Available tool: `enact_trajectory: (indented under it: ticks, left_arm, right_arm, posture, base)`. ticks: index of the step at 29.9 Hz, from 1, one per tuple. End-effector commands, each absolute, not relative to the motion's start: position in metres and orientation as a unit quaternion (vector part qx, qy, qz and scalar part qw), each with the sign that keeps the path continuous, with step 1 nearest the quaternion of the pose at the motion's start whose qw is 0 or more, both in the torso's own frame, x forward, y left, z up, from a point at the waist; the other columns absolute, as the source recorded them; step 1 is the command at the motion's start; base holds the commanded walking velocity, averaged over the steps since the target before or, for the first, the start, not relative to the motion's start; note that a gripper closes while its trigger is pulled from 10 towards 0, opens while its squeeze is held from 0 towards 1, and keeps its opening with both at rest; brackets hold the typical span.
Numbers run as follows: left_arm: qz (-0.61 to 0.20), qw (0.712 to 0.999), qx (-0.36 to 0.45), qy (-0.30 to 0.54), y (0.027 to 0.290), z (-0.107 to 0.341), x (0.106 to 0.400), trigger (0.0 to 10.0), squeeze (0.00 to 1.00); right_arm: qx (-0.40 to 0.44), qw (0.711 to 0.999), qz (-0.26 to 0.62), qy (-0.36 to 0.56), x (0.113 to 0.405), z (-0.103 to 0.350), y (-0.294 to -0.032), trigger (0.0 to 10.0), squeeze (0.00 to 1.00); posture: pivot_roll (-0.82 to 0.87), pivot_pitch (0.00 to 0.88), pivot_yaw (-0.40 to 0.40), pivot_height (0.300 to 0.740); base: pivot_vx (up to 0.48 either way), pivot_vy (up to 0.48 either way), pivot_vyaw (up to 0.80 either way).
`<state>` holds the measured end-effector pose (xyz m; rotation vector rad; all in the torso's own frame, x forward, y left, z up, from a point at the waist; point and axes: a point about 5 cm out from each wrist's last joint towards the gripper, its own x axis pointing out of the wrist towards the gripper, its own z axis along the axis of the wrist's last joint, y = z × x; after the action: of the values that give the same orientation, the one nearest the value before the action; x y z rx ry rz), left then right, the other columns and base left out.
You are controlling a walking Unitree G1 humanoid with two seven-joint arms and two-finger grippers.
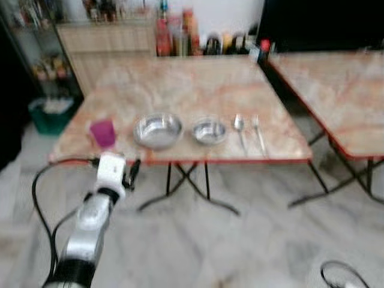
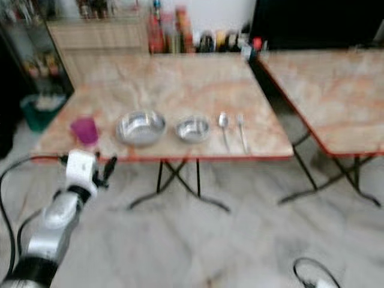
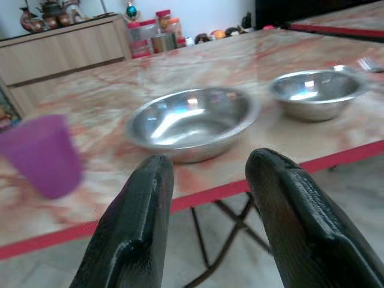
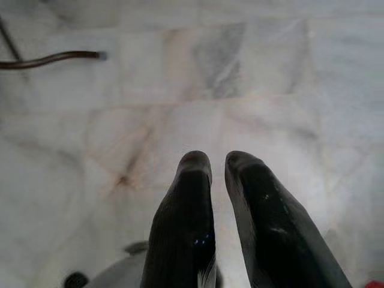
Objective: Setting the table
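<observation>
While hovering lower left of frame, before table (image 1: 180,84) edge: left gripper (image 3: 210,180) gaping wide, gripping nothing. Sitting mid-frame in a row: purple cup (image 1: 103,132), large bowl (image 1: 158,130), small bowl (image 1: 209,131), spoon (image 1: 239,127), fork (image 1: 258,132). Right gripper (image 4: 217,169) hanging nearly closed, empty.

Even daylight, soft blur throughout, glare on steel bowls (image 3: 191,122).

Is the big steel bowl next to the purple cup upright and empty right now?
Upright and empty. The larger steel bowl sits on its base on the table, rim up, bare shiny inside showing in the left wrist view.
</observation>
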<state>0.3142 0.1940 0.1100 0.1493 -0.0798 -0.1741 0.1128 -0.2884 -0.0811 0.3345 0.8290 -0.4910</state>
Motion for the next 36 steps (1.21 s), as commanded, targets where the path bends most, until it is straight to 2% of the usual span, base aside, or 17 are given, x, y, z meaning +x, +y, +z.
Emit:
enact_trajectory:
  ticks: [1,14,18,28,36]
  left_arm:
    - [-0.094,0.993,0.068,-0.038,0.1893,0.113,0.3171,10.0,0.0]
    - [-0.093,0.993,0.066,-0.031,0.1895,0.1125,0.3177,10.0,0.0]
    - [-0.078,0.995,0.059,-0.024,0.1945,0.1122,0.3195,10.0,0.0]
    - [-0.081,0.995,0.06,-0.021,0.1932,0.1117,0.32,10.0,0.0]
    - [-0.083,0.995,0.06,-0.02,0.1923,0.1117,0.3201,10.0,0.0]
  right_arm:
    - [0.163,0.869,-0.243,0.398,0.1095,-0.0812,-0.291,10.0,0.0]
    - [0.162,0.87,-0.241,0.398,0.1098,-0.081,-0.2913,10.0,0.0]
    - [0.149,0.873,-0.231,0.403,0.1105,-0.0807,-0.2915,10.0,0.0]
    - [0.148,0.874,-0.23,0.402,0.111,-0.0804,-0.2915,10.0,0.0]
    - [0.144,0.874,-0.227,0.404,0.1113,-0.0803,-0.2917,10.0,0.0]
  posture:
    - [0.09,0.0,-0.011,0.74]
    - [0.09,0.0,-0.011,0.74]
    - [0.09,0.0,-0.012,0.74]
    - [0.09,0.0,-0.012,0.74]
    - [0.09,0.0,-0.012,0.74]
  base:
    - [0.0,0.0,0.0]
    - [0.207,0.0,0.0]
    - [0.326,0.0,0.8]
    - [0.333,0.0,0.0]
    - [0.333,0.0,0.46]
